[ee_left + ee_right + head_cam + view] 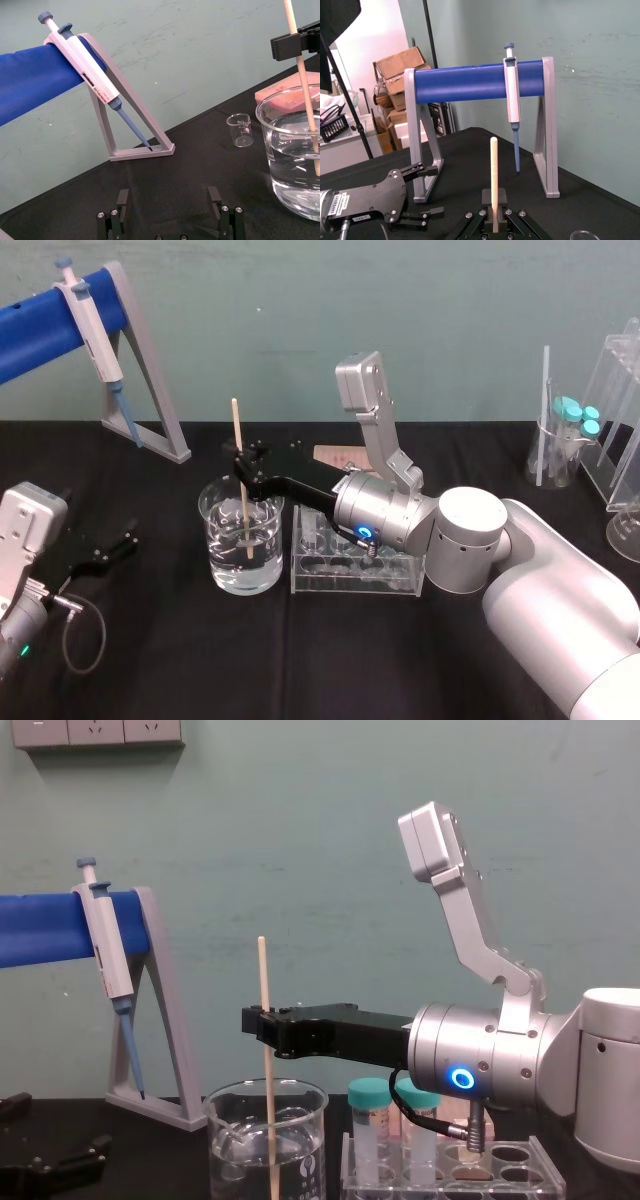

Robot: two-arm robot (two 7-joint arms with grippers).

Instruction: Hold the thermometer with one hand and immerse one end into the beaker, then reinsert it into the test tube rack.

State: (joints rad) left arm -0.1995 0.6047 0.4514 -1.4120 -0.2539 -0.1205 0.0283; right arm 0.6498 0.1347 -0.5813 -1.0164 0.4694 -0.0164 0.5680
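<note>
Cream thermometer (236,425) clamped in right gripper (240,465), tip under water in beaker (208,512). Immersion step. Next: lift clear, align over test tube rack (300,580) hole. Left gripper (118,548) parked left of beaker, jaws apart.

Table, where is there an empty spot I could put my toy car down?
The biggest bare patch of black table is in front of the beaker and test tube rack. Another lies at the back, left of the capped tubes. It is crowded in the middle, where the right tool holds the thermometer in the beaker, and by the open left tool.
</note>
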